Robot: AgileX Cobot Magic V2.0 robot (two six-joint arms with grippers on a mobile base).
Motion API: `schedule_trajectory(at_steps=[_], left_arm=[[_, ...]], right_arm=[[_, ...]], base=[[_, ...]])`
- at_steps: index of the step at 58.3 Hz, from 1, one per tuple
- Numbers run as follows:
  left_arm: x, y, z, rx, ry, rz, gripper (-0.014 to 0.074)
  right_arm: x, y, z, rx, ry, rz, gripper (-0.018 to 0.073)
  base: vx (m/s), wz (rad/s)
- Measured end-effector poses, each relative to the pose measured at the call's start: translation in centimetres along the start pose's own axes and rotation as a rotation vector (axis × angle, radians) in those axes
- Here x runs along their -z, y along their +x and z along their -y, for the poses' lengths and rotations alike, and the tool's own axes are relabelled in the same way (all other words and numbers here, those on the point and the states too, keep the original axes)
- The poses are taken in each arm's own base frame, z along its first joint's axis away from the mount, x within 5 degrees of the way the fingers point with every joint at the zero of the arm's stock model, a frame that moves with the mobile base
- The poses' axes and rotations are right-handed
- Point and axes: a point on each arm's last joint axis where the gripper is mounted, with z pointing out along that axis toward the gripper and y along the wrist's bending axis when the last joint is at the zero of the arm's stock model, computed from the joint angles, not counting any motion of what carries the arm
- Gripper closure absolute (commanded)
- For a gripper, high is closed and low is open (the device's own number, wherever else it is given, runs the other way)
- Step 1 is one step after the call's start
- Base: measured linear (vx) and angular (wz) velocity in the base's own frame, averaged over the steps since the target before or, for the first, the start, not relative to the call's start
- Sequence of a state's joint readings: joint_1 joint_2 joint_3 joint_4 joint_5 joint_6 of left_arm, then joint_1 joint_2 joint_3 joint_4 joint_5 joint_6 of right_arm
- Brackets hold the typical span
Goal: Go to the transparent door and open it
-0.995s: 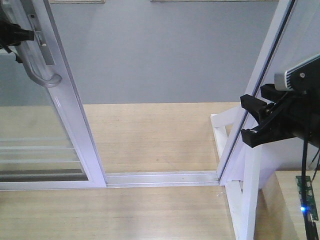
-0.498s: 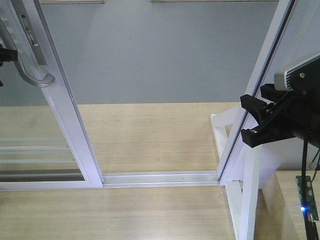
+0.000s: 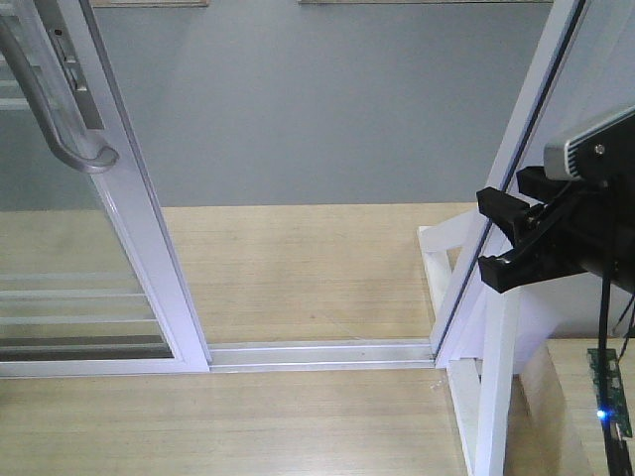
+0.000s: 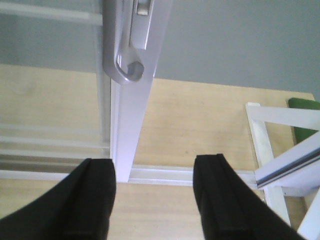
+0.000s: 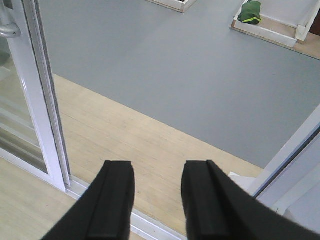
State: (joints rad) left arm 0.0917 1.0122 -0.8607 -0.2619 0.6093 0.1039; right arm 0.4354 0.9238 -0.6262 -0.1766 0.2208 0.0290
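Transparent door (image 4: 131,125) stands apart beyond the spread left fingers (image 4: 92,200), untouched.

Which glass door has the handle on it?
The transparent door on the left; its frame carries a curved grey handle. The right glass panel shows none.

Floor: light wood planking (image 3: 298,268) adjoins grey flooring (image 3: 317,109). A green object (image 5: 249,12) lies on a white-framed platform (image 5: 265,31).

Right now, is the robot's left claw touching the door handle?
Apart. In the left wrist view, the left gripper is open and low in the picture, with bare door frame between its fingers and the grey handle of the transparent door.
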Motion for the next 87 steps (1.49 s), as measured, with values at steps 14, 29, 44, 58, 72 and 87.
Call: schedule_trajectory(at_steps=[14, 29, 44, 58, 72, 87], left_arm=[[2.5, 1.6, 0.5, -0.013, 0.028, -0.099, 0.0202], [6.3, 5.3, 0.9, -0.014, 0.061, -0.036, 0.0351], [7.1, 12.0, -0.8, -0.074, -0.023, 0.349, 0.0605], [3.9, 18.0, -2.8, -0.1, -0.084, 0.66, 0.0603], [4.2, 19.1, -2.5, -0.203, -0.044, 0.746, 0.0603], [4.0, 19.2, -2.5, -0.213, -0.045, 0.723, 0.0603]], right_arm=[[0.0, 0.0, 0.0, 0.0, 0.0, 0.0, 0.0243], [0.0, 0.0, 0.0, 0.0, 0.0, 0.0, 0.0243], [0.0, 0.0, 0.0, 0.0, 0.0, 0.0, 0.0243], [0.0, 0.0, 0.0, 0.0, 0.0, 0.0, 0.0243], [0.0, 0.0, 0.0, 0.0, 0.0, 0.0, 0.0243], [0.0, 0.0, 0.0, 0.0, 0.0, 0.0, 0.0243]], base=[[0.0, 0.0], [0.0, 0.0], [0.0, 0.0], [0.0, 0.0], [0.0, 0.0], [0.0, 0.0]])
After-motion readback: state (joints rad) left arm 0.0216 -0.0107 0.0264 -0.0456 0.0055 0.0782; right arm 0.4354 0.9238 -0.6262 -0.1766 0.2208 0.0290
